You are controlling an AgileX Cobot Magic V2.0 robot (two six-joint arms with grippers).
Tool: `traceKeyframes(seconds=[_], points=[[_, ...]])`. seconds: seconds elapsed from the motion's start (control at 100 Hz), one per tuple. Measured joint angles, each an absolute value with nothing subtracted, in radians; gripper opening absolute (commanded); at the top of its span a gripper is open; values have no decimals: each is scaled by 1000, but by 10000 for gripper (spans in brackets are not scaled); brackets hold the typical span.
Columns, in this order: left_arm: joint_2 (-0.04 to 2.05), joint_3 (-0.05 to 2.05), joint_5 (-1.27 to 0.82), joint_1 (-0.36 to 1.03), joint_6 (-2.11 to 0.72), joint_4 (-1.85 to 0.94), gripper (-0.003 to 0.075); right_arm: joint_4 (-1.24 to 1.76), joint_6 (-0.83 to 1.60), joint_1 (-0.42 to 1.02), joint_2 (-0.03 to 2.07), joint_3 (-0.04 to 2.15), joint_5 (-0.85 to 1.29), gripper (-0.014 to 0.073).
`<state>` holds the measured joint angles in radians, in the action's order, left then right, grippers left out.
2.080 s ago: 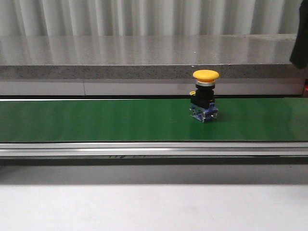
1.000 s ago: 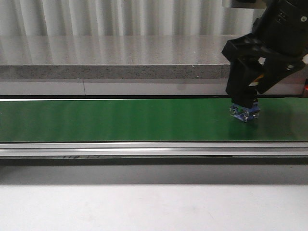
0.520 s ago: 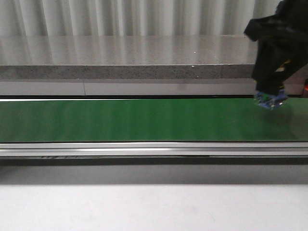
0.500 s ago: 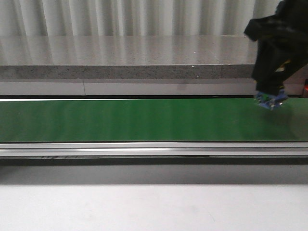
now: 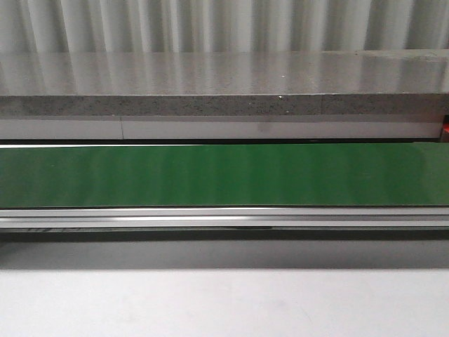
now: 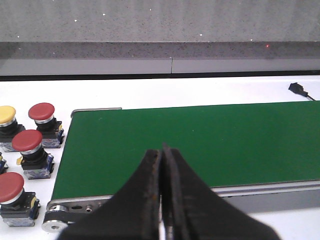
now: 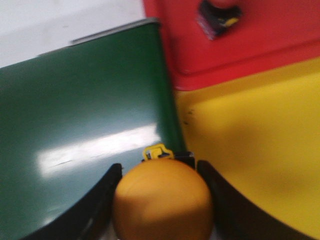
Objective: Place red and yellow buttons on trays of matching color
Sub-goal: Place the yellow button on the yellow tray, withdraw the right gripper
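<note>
My right gripper is shut on a yellow button, its two dark fingers pressed against the cap's sides. It hangs over the end of the green belt, right at the edge of the yellow tray. Beyond that lies the red tray, with a red button on it. My left gripper is shut on nothing above the belt's other end. Three red buttons and one yellow button stand beside that end. Neither arm shows in the front view.
The green conveyor belt runs across the front view with a grey stone ledge behind it and a metal rail in front. A small black connector lies on the white table past the belt.
The right arm came down on the yellow button on the belt, closed on it, lifted it and carried it rightward out of the front view. The belt there now stands bare.
</note>
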<state>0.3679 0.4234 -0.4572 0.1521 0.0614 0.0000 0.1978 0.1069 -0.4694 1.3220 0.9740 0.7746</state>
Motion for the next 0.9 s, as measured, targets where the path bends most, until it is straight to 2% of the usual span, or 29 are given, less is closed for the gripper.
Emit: traceKeyframes(seconds=[0.21,0.71,0.81,0.9], points=[[368,423,-457,152,61,0,-20,196,53,-593,1327,895,615,193],[368,423,-457,152,61,0,-20,196,39,-598,1564,893,506,200],[368,423,-457,152,60,0,-20,196,39,-598,1583,893,499,251],[368,423,-457,152,60,0,-20,196,39,-598,1598,893,498,346]])
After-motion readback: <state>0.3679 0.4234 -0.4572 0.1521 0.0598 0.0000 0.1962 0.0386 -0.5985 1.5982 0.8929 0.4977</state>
